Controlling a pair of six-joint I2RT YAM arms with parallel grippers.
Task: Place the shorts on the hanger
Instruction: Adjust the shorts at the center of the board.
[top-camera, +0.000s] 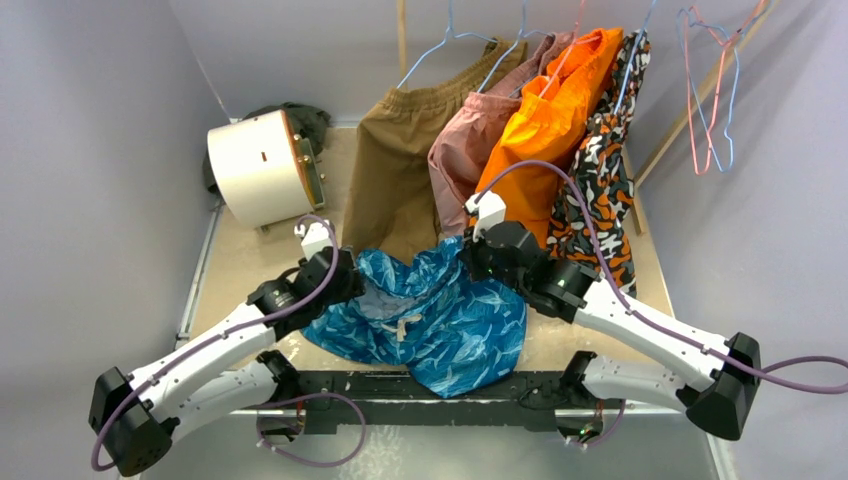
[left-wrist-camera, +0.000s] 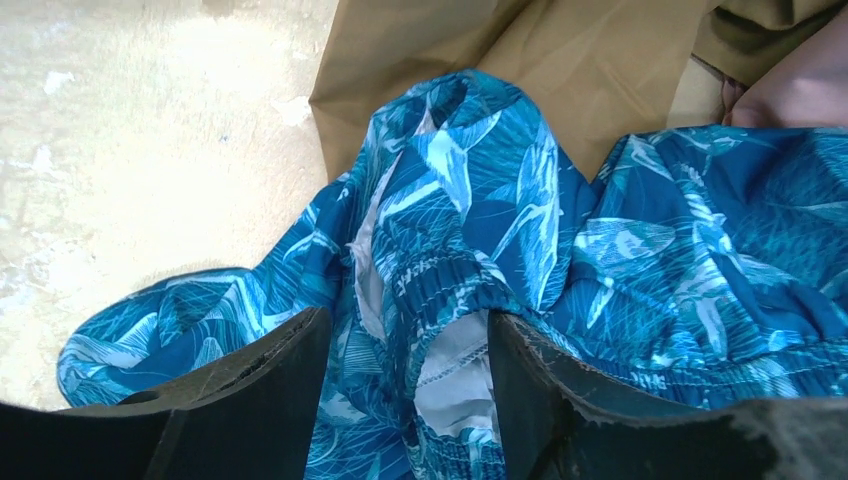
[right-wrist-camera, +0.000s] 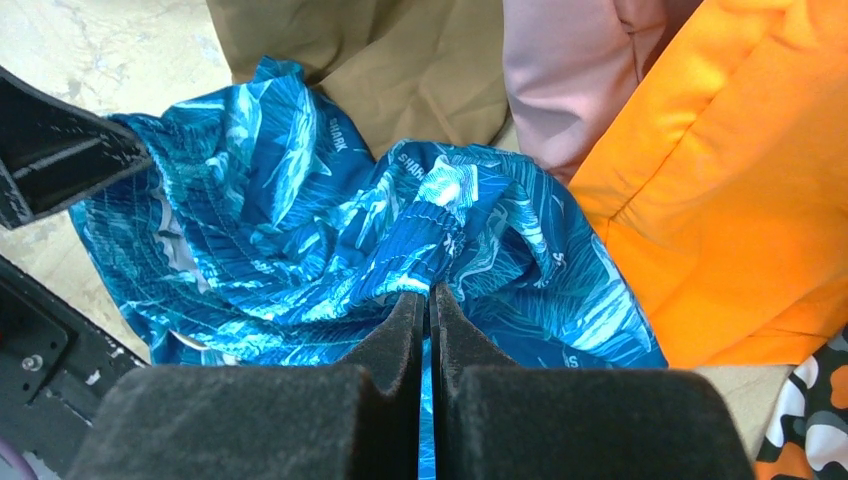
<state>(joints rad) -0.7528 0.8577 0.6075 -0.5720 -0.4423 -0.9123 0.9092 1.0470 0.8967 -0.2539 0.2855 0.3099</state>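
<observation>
While loose between the parted left tool (left-wrist-camera: 408, 335), shorts (top-camera: 450, 320) tight in the clenched right tool (right-wrist-camera: 428, 300).

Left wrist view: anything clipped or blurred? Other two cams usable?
Left wrist: table at upper left blown out near white, shorts sharp, left fingers near-black. Right wrist: right fingers dark too, orange shorts heavily saturated, focus fine. Top external: soft even light, mild sheen on the shorts.
</observation>
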